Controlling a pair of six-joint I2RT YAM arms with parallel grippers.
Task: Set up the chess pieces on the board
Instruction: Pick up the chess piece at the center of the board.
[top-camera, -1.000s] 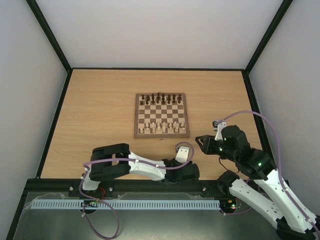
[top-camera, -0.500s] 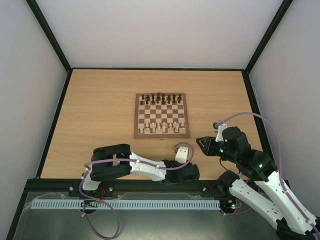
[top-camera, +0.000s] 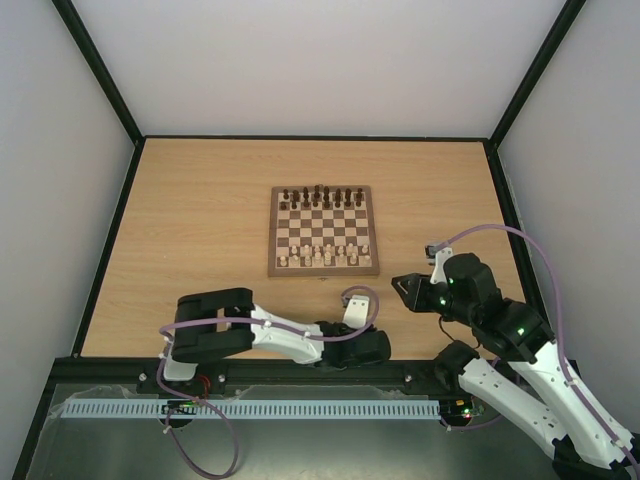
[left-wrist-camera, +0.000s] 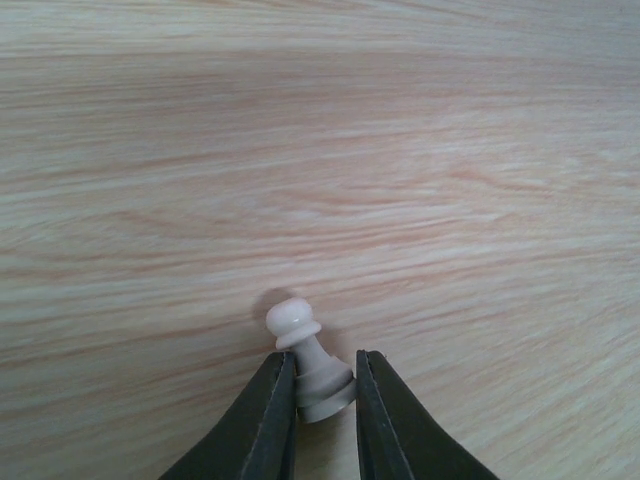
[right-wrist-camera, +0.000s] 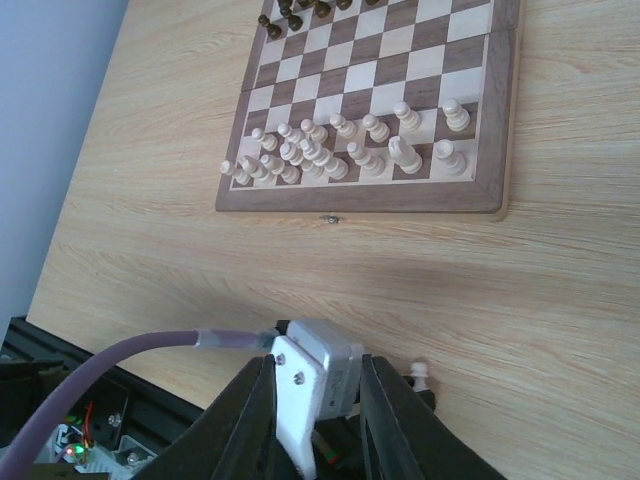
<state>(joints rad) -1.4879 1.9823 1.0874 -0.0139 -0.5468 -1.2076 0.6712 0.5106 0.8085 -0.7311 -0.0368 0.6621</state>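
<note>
Wooden table (top-camera: 200, 250) carries the board (top-camera: 323, 271), left end effector (left-wrist-camera: 325, 358) pinching a pawn (left-wrist-camera: 312, 372) nearby, right end effector (right-wrist-camera: 317, 361) agape.

cream pawn (left-wrist-camera: 308, 362), brown/cream checkered board (top-camera: 323, 272), blk left claw (left-wrist-camera: 324, 372), tan table (left-wrist-camera: 300, 150)

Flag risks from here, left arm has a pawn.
1. The left gripper pinches the pawn only at its base, between the tips of its fingers, and it sits tilted: it may pivot or slip on lift.
2. The pale pieces bunch up on the near rows of the chessboard, so placing could knock neighbours.
</note>
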